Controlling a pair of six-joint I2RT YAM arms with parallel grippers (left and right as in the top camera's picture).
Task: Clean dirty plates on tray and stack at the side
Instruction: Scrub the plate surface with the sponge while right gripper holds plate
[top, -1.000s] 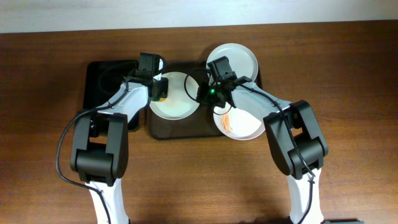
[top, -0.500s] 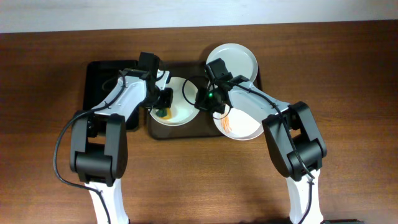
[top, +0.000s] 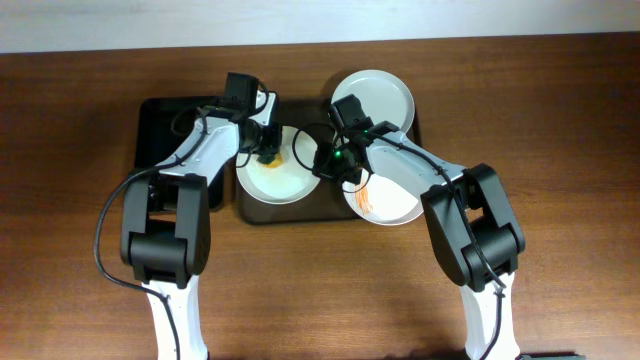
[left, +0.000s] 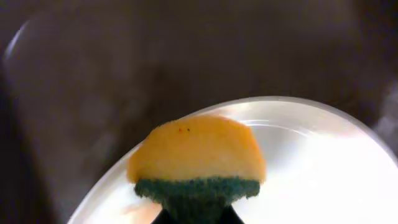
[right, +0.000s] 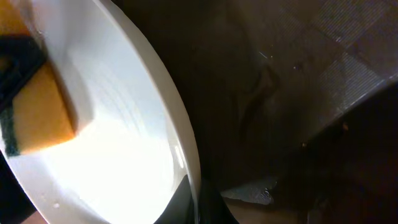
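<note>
A white plate (top: 278, 176) (left: 311, 155) (right: 124, 143) sits tilted at the left end of the dark brown tray (top: 300, 208). My left gripper (top: 264, 148) (left: 196, 219) is shut on a yellow sponge with a green scouring side (top: 268, 154) (left: 196, 158) (right: 40, 115), which presses on the plate's far part. On the right rim of that plate, my right gripper (top: 333, 165) (right: 194, 202) is shut. A second plate (top: 388, 203) with orange smears lies at the tray's right front. The third plate (top: 375, 95), plain white, rests at the back right.
A smaller black tray (top: 160, 125) lies left of the brown tray, under my left arm. Brown wooden table (top: 320, 290) stretches in front of both trays and to either side.
My left gripper has slid the sponge from the middle of the plate back toward its far edge. The right gripper keeps its hold on the rim.
</note>
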